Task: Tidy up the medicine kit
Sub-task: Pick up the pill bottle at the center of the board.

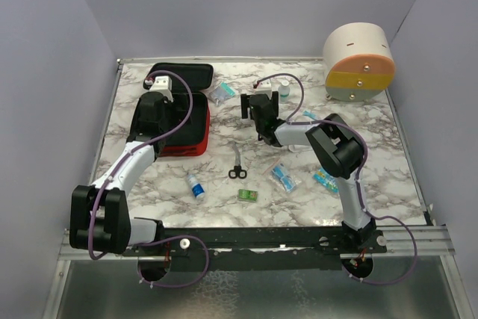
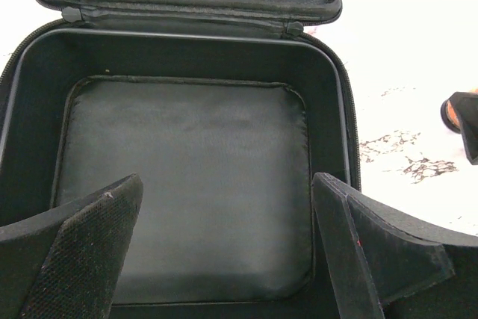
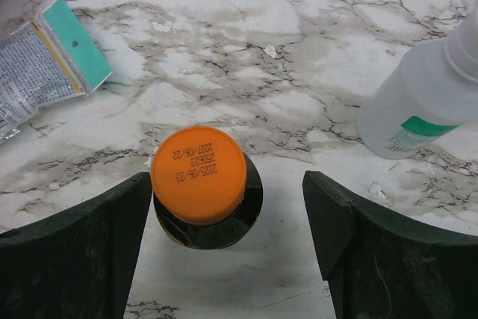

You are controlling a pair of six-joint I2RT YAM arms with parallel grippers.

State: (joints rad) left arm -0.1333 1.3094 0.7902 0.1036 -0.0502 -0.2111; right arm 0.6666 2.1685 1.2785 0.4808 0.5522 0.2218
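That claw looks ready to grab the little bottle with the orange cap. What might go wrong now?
1. The orange-capped bottle sits off centre in the open right gripper, nearer one finger, so closing could shove or tip it rather than grip it.
2. The clear bottle is close beside the other finger and might get knocked.
3. The left gripper hangs over the open medicine kit and may block the drop.

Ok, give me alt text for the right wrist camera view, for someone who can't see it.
A dark bottle with a date-stamped orange cap stands upright on the marble table, inside the open right end effector. A clear plastic bottle with a green label is at the right edge, and a teal-topped packet lies at the upper left.
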